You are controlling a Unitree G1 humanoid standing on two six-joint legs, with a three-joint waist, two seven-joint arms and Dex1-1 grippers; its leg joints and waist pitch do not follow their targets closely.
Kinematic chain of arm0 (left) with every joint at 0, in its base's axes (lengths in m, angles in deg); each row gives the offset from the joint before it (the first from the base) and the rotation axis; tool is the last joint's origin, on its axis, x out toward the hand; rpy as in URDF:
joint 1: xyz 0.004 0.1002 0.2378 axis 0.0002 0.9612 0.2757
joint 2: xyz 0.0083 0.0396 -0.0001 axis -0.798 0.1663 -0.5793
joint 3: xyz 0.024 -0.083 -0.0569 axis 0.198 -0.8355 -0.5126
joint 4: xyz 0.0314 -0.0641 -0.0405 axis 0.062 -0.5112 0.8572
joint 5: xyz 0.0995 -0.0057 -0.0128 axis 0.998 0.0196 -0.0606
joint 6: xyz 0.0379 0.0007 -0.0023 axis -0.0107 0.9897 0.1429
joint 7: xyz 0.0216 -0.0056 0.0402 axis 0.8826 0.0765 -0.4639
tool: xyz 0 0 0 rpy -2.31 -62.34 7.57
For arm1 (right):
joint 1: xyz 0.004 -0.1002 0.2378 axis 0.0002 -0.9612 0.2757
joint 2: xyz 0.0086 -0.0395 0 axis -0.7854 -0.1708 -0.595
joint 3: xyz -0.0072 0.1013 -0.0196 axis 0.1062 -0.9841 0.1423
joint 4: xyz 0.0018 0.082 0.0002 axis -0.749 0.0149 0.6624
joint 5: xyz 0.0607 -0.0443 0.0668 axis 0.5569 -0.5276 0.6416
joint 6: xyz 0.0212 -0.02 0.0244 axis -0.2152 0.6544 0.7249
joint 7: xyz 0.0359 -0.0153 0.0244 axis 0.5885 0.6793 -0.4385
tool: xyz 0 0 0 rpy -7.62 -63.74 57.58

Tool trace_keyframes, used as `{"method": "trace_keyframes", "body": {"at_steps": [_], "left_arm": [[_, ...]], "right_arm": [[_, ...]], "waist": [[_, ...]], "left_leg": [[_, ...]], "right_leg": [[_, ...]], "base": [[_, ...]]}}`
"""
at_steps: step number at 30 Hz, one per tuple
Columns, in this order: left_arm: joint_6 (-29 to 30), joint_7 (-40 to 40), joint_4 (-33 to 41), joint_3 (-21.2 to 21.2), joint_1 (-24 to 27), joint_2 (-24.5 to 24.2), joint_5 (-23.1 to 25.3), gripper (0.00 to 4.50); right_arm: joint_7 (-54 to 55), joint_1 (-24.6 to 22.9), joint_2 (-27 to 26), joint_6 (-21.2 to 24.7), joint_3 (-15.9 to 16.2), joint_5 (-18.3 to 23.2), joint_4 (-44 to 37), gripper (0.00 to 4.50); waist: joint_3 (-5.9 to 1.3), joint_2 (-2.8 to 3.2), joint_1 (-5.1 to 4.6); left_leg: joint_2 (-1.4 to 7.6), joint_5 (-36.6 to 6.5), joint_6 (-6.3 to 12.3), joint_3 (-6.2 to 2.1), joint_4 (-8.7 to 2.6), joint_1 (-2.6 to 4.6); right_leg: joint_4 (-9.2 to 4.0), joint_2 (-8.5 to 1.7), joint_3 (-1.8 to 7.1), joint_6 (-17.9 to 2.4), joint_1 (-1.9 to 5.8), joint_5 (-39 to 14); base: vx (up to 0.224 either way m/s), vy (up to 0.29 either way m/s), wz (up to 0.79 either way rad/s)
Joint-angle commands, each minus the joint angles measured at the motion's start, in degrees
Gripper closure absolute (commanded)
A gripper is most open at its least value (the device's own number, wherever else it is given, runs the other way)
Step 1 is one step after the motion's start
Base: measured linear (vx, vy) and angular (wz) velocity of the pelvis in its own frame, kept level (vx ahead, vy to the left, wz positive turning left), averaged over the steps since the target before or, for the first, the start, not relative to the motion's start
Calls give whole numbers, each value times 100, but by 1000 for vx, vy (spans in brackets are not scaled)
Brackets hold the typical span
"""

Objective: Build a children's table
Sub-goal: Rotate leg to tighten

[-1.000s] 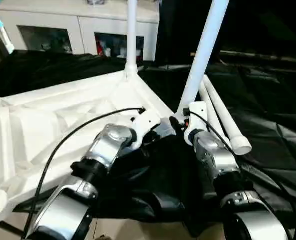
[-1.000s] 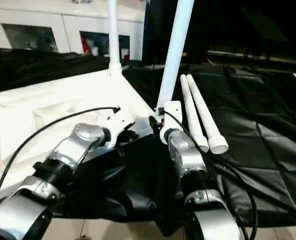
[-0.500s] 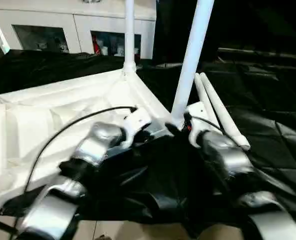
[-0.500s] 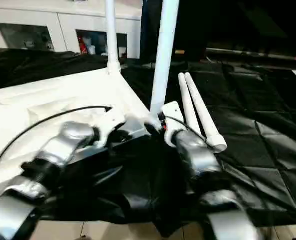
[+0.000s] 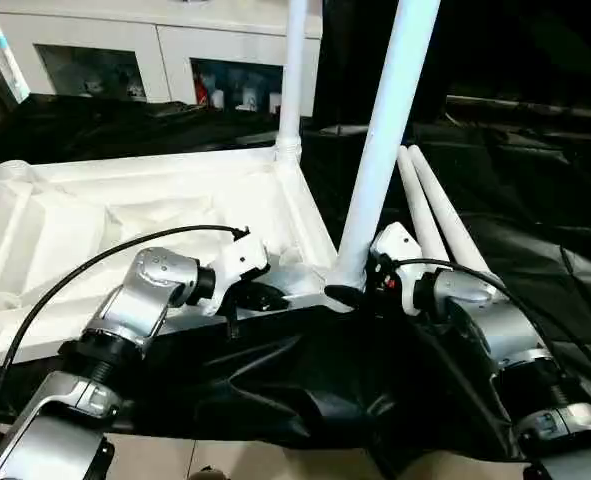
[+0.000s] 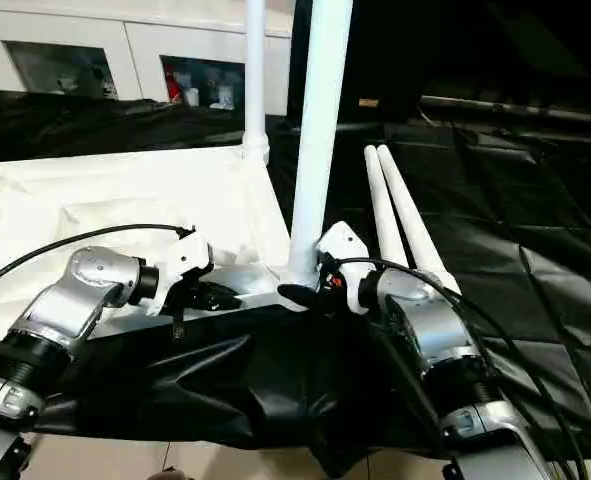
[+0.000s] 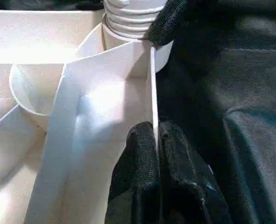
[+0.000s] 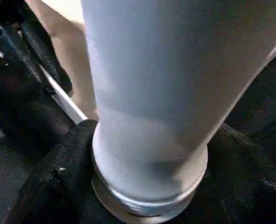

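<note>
At near corner of upturned top (image 5: 125, 215): leg (image 5: 385, 150), base clamped by right gripper (image 5: 347, 292); left gripper (image 5: 260, 297) pinched on rim; keep leg plumb over socket, rim steady, then seat.

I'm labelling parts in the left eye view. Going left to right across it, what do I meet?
Empty corner socket → table top → left gripper → near upright leg → right gripper → two loose legs on black sheet.

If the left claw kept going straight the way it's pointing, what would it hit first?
Probably the near leg in its corner socket: the left claw is clamped on the tabletop rim, aimed along it toward the leg's ribbed base.
</note>
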Motion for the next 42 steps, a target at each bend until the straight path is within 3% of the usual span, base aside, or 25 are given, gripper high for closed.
{"method": "trace_keyframes", "body": {"at_steps": [1,3,4,6,10,11,12,13,14,15,18,19,20,23,28,30,36,37,42], "left_arm": [[-107,266,194,64,43,45,-246,450],[-97,282,233,65,71,29,-255,450],[-86,283,247,66,77,28,-258,450],[-68,283,269,68,89,34,-256,450],[-58,288,276,67,97,46,-246,450],[-61,288,269,69,99,50,-242,450],[-61,288,269,69,99,50,-242,450],[-61,287,268,71,102,50,-242,450],[-60,287,269,71,103,49,-242,450],[-57,285,273,74,108,48,-245,450],[-38,247,277,74,122,70,-249,450],[-24,36,212,54,97,152,-187,450],[-24,4,201,51,92,164,-177,450],[11,-608,-49,-11,-36,394,7,450],[449,-2173,-764,-95,-518,1214,361,450],[581,-2646,-929,-46,-660,1529,490,450],[553,-3006,-1134,118,-786,1941,679,450],[505,-3033,-1195,90,-820,1981,667,450],[351,-2861,-1166,32,-796,1841,630,450]], "right_arm": [[-87,-38,143,101,-31,122,-235,92],[-167,-91,150,147,-20,158,-322,92],[-186,-105,147,163,-21,165,-341,117],[-226,-132,136,196,-35,184,-373,117],[-251,-170,132,230,-46,219,-385,162],[-252,-194,135,246,-49,242,-401,166],[-252,-194,135,246,-49,242,-401,170],[-248,-209,135,254,-48,249,-411,172],[-247,-215,136,257,-47,250,-415,173],[-239,-233,128,276,-52,256,-425,173],[-142,-283,54,328,-98,283,-419,174],[208,-263,-149,421,-290,380,-289,174],[260,-259,-178,436,-321,394,-271,175],[844,-208,-484,499,-564,437,2,175],[3143,214,-1414,519,-983,151,992,175],[3840,396,-1740,475,-986,0,1246,175],[4112,655,-2255,183,-962,-42,1457,175],[4044,715,-2314,89,-957,-41,1525,140],[3899,797,-2255,0,-974,-50,1591,96]], "waist": [[-378,4,3],[-376,1,15],[-377,3,17],[-372,3,19],[-378,4,28],[-43,257,171],[-271,201,-21],[-344,-86,-3],[-318,12,99],[-305,34,85],[-344,43,47],[-344,39,36],[-342,42,33],[-322,32,27],[-296,50,7],[-276,41,-33],[-322,43,5],[-319,36,10],[-298,31,1]], "left_leg": [[233,-714,336,-35,-365,5],[235,-696,351,-34,-364,3],[236,-694,353,-34,-364,5],[230,-746,334,-32,-364,2],[229,-735,298,-35,-362,2],[442,298,898,-483,-576,-39],[305,-397,770,24,-336,38],[167,-1156,366,-37,-300,92],[207,-1021,236,-33,-356,37],[255,-1001,192,-19,-395,89],[284,-732,166,-41,-410,49],[271,-631,220,-25,-395,43],[269,-620,229,-22,-396,40],[251,-757,151,-11,-398,45],[231,-1137,-77,-34,-420,81],[217,-1305,-160,-38,-432,98],[214,-1179,-23,-39,-431,73],[218,-1184,-13,-36,-435,73],[209,-1384,12,-45,-448,73]], "right_leg": [[-358,-401,354,-1207,358,-739],[-354,-404,355,-1197,363,-713],[-355,-405,354,-1199,362,-712],[-369,-404,352,-1186,355,-826],[-371,-405,352,-1153,357,-870],[-266,-132,-41,-939,796,-722],[-576,-278,268,-1003,368,-1043],[-537,-553,272,-882,458,-2242],[-581,-561,296,-757,481,-2547],[-601,-497,316,-676,355,-2485],[-433,-418,304,-907,380,-1393],[-391,-414,307,-1088,383,-945],[-384,-416,309,-1121,383,-898],[-450,-437,309,-1035,368,-1353],[-539,-449,307,-764,321,-2173],[-579,-441,304,-667,298,-2463],[-538,-425,321,-606,322,-1956],[-524,-419,320,-663,326,-1818],[-567,-438,315,-607,322,-2193]], "base": [[0,0,0],[0,0,0],[0,0,0],[0,0,0],[0,0,0],[0,0,0],[0,0,0],[0,0,0],[0,0,0],[0,0,0],[0,0,0],[0,0,0],[0,0,0],[0,0,0],[0,0,0],[0,0,0],[0,0,0],[0,0,0],[0,0,0]]}}
